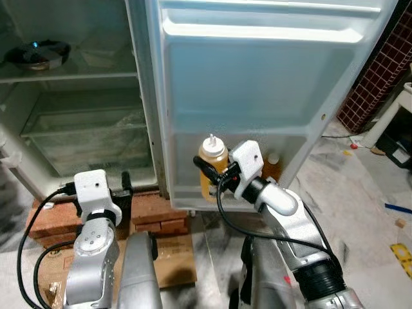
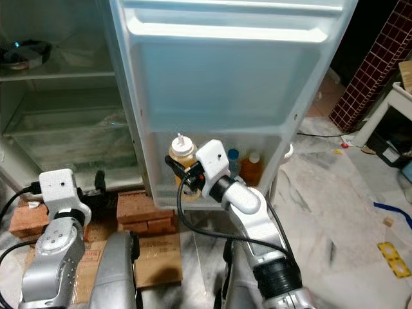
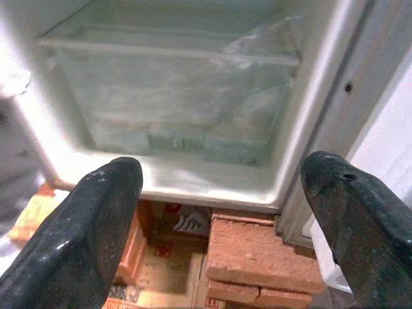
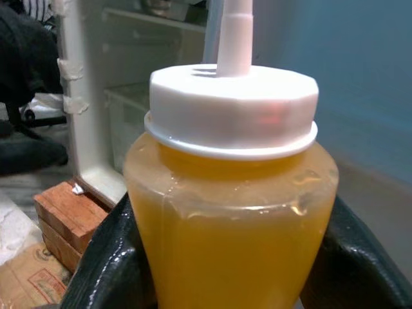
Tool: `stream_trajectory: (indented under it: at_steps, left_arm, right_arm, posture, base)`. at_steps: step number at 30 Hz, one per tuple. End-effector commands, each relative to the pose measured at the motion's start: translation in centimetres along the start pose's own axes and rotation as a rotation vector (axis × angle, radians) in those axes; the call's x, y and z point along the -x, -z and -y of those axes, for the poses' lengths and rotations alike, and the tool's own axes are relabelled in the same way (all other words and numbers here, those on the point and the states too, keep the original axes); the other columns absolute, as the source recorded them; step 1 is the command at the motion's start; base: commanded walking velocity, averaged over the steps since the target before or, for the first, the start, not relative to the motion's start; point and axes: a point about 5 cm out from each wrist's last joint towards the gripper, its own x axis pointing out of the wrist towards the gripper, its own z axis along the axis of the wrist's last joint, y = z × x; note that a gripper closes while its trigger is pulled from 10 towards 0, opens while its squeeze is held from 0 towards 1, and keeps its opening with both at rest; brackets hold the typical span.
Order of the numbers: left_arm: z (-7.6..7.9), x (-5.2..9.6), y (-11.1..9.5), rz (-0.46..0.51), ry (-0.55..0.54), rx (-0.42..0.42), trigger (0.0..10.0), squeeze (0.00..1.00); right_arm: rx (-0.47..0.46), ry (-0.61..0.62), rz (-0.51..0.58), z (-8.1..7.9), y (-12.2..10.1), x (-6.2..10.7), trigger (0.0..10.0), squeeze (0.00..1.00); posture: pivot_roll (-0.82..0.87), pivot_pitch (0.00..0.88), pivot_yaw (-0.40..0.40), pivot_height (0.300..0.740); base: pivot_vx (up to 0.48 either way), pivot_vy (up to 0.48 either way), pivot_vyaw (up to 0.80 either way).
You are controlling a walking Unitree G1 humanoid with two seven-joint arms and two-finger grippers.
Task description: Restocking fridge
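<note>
At the bottom shelf of the open fridge door point(image 1: 257, 96), toward its hinge-side end, the right gripper point(image 1: 207, 168) holds a squeeze bottle point(image 1: 212, 164) of yellow-orange liquid, fingers clamped on its sides below the white cap. Two smaller bottles point(image 2: 243, 165) stand in the same shelf, nearer its outer end. The left gripper point(image 3: 219, 212) idles, fingers apart, before the clear crisper drawer point(image 3: 174, 96) and the bricks point(image 3: 257, 254) under the fridge. Risk: releasing before the base seats lets the bottle tip against its neighbours. The bottle's base shows in front of the shelf rail, so it is not yet seated.
</note>
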Motion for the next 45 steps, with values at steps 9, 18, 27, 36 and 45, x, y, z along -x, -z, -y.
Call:
stream_trajectory:
  at_steps: [9, 18, 27, 36, 45]
  left_arm:
    - [-0.7, 0.2, -0.1, -0.078, -0.094, 0.074, 10.0, 0.00]
    - [0.6, 0.7, -0.1, -0.061, 0.062, -0.071, 10.0, 0.00]
    - [1.9, 1.9, 0.3, -0.058, 0.151, -0.160, 10.0, 0.00]
    - [2.2, 2.4, 0.0, -0.041, 0.177, -0.185, 10.0, 0.00]
    - [1.8, 2.6, 0.0, -0.035, 0.154, -0.195, 10.0, 0.00]
  right_arm:
    - [0.133, -0.056, 0.060, -0.3, -1.0, -2.2, 10.0, 0.00]
    - [0.190, 0.014, 0.075, 0.1, -0.8, -2.9, 10.0, 0.00]
    - [0.268, 0.171, 0.094, 2.7, -1.5, -4.4, 10.0, 0.00]
    - [0.354, 0.276, 0.104, 3.8, -2.0, -5.6, 10.0, 0.00]
    - [0.332, 0.274, 0.000, 2.8, 1.1, -5.1, 10.0, 0.00]
  posture:
    - [0.08, 0.062, -0.041, 0.458]
    - [0.08, 0.076, -0.041, 0.428]
    - [0.10, 0.087, -0.051, 0.428]
    - [0.11, 0.115, -0.063, 0.428]
    - [0.13, 0.112, -0.079, 0.428]
  base:
    - [0.000, 0.000, 0.00]
    - [0.000, 0.000, 0.00]
    - [0.000, 0.000, 0.00]
    - [0.000, 0.000, 0.00]
    - [0.000, 0.000, 0.00]
